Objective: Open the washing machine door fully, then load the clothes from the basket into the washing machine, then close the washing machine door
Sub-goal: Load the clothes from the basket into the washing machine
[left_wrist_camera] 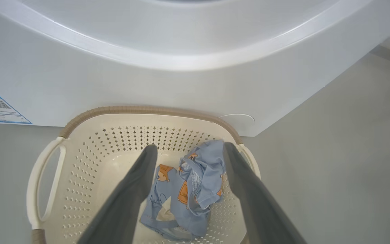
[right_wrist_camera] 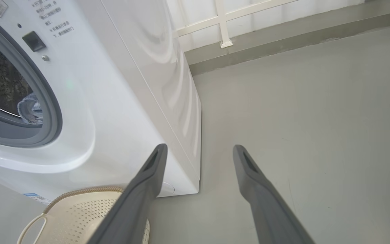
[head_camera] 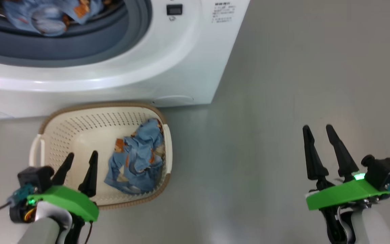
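Clothes (head_camera: 135, 156) lie in the basket (head_camera: 80, 125) below the left gripper (head_camera: 82, 153), spread wide to grasp them; the right gripper (head_camera: 317, 126) hangs open aside.

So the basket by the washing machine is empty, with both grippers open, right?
No: the basket holds a light-blue garment, as the head view shows. It does sit by the washing machine, and the left gripper and right gripper are open.

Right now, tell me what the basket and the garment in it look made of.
The basket: likely moulded plastic, matte cream, given its regular punched holes. The garment: soft cloth, light blue with orange prints, given its crumpled folds.
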{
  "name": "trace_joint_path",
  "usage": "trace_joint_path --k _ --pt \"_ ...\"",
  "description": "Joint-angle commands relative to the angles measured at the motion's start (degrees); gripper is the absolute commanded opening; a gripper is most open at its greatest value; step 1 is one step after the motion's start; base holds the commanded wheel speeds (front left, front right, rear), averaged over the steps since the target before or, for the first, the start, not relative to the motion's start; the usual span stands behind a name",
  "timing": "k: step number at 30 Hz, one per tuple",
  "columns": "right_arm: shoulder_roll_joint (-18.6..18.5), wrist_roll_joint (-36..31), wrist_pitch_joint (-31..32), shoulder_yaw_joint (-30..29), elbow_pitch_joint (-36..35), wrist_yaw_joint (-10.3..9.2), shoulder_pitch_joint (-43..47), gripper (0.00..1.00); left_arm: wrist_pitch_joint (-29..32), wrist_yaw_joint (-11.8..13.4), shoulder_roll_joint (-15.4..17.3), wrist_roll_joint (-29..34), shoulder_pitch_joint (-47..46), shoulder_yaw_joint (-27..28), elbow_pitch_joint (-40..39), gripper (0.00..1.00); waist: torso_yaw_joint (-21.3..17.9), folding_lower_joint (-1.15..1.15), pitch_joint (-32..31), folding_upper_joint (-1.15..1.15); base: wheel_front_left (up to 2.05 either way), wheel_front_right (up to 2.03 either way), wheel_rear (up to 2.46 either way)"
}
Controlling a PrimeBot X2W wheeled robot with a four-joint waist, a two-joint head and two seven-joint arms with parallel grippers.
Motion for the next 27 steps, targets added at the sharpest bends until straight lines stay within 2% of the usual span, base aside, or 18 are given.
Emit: trace_joint_path --k 1,12,27 --pt "0.30 -0.26 -0.68 1.71 -1.67 0.09 -1.45 1.00 -0.36 -0.09 2.30 -1.12 -2.65 0.12 0.82 1.00 -2.21 0.00 4.33 0.00 0.00 0.00 0.00" --pt "0.52 2.23 -0.68 4.87 -2.66 0.09 -5.17 1.00 -0.36 -0.09 6.31 -9.67 -11.60 -13.45 10.45 1.00 -7.08 0.00 11.69 0.00 0.00 0.00 0.00" --pt "0.53 5.44 -0.68 8.53 -4.11 0.09 -8.38 1.00 -0.36 -0.09 11.12 -20.12 -20.93 -29.25 16.75 1.00 -11.19 0.00 19.49 0.00 0.00 0.00 0.00"
